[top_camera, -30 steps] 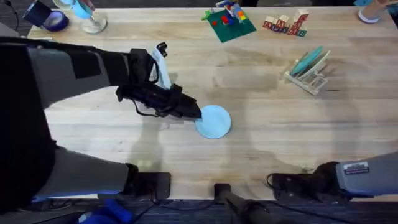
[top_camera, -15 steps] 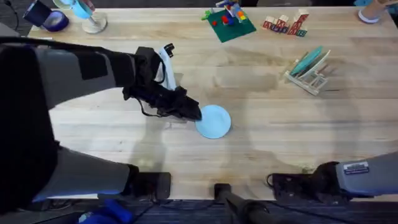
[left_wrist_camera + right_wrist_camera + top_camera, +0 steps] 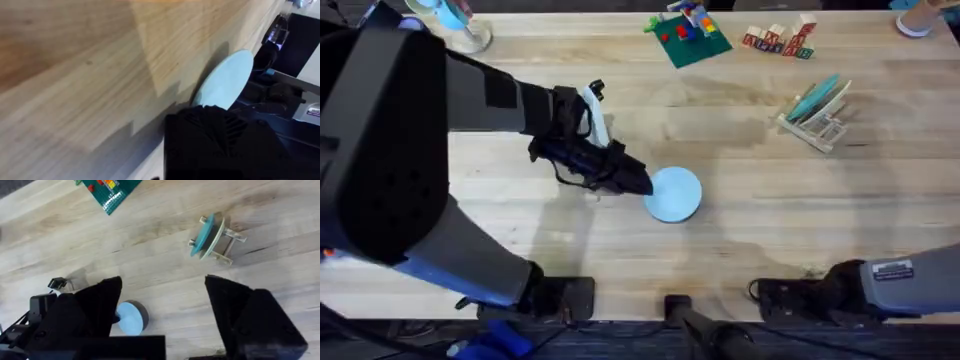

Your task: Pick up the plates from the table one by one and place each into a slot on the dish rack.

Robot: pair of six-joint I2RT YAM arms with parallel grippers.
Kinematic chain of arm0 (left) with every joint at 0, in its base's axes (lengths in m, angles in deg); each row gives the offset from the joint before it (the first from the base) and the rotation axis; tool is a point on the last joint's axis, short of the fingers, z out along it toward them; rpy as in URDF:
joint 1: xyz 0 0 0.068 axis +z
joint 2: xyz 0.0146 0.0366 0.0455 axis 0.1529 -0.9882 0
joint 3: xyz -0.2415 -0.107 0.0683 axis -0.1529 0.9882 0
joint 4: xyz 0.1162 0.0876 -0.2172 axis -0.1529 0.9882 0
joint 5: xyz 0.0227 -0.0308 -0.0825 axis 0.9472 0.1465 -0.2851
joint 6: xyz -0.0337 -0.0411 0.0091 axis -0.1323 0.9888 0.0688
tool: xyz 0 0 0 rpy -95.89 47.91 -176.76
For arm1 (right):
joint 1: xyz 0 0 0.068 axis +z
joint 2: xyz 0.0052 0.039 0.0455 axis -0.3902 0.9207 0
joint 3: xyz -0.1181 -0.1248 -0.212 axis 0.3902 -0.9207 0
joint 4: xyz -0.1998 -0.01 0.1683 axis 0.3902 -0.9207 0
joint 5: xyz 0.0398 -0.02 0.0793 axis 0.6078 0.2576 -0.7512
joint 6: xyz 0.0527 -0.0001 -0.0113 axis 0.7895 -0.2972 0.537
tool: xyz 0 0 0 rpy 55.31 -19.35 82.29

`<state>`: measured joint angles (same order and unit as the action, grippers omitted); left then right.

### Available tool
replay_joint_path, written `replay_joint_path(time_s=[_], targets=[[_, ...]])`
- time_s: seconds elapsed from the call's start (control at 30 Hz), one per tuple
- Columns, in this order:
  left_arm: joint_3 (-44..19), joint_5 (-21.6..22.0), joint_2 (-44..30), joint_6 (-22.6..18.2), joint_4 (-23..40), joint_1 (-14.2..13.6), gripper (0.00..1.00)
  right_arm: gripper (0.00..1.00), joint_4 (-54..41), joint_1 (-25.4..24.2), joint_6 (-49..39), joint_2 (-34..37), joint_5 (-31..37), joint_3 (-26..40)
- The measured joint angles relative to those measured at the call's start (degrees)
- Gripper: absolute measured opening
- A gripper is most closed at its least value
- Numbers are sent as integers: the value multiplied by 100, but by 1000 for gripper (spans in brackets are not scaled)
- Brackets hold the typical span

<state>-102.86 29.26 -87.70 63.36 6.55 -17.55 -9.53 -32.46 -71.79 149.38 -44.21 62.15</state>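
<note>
My left pincer [image 3: 638,184] sits at the edge of the blue plate [image 3: 673,194] held just above mid-worktop [image 3: 760,210], its grip on it hidden from me; next, I judge, comes lifting it across to the rack [image 3: 817,118] holding other plates.

I count one light blue plate [image 3: 672,194] held just above the table [image 3: 770,220] by my left gripper. In the dish rack [image 3: 817,125] I see one teal plate [image 3: 816,97] standing on edge, with a second, paler plate [image 3: 215,234] right behind it, so two plates in the rack and three plates in all. There is one dish rack. I count one green baseplate [image 3: 690,40] carrying coloured bricks; I cannot count those bricks. Beside it is one cluster of wooden blocks [image 3: 780,40], number unclear. I have two arms: the left gripper [image 3: 638,184] and the right gripper [image 3: 162,305].
</note>
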Motion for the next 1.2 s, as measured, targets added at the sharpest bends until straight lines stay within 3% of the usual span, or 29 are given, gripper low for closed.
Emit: replay_joint_path(time_s=[0.6, 0.9, 1.2], targets=[[1, 4, 0, 7, -5, -7, 41, 996, -3, 0, 0, -1, -3, 0], [-10, 13, 0, 70, -29, -33, 41, 996, -3, 231, -2, -1, -573, -41], [-10, 15, 0, 70, -31, -33, 41, 995, -5, 947, -19, -1, -1175, -1219]])
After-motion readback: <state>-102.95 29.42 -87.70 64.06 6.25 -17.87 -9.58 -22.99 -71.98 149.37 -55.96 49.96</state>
